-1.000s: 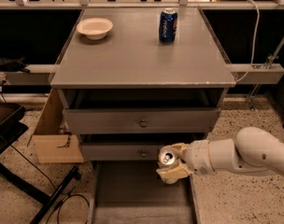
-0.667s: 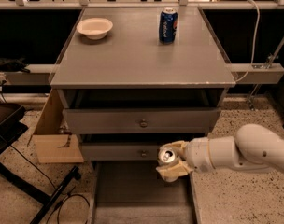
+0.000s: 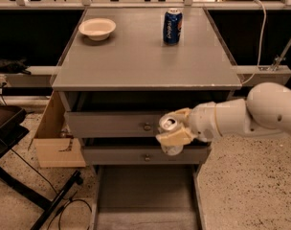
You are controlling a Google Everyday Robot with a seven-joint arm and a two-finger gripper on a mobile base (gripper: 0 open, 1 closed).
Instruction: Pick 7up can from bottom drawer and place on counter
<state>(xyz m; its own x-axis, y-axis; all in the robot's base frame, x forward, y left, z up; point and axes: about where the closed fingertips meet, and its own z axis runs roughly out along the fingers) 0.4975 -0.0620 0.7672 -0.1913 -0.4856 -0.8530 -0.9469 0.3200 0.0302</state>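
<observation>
My gripper (image 3: 174, 128) is shut on the 7up can (image 3: 169, 127), a small silvery can with a shiny top. It holds the can in the air in front of the two upper drawers, well above the open bottom drawer (image 3: 145, 200). The can is tilted slightly, top towards the camera. The white arm reaches in from the right. The grey counter (image 3: 145, 56) lies above and behind the can. The bottom drawer's tray shows nothing inside.
A blue Pepsi can (image 3: 173, 26) stands at the back of the counter, a white bowl (image 3: 97, 28) at its back left. A cardboard box (image 3: 54, 138) sits left of the cabinet. A black stand and cable lie on the floor at the left.
My gripper has lifted the can upward, from level with the middle drawer to level with the top drawer's knob.
</observation>
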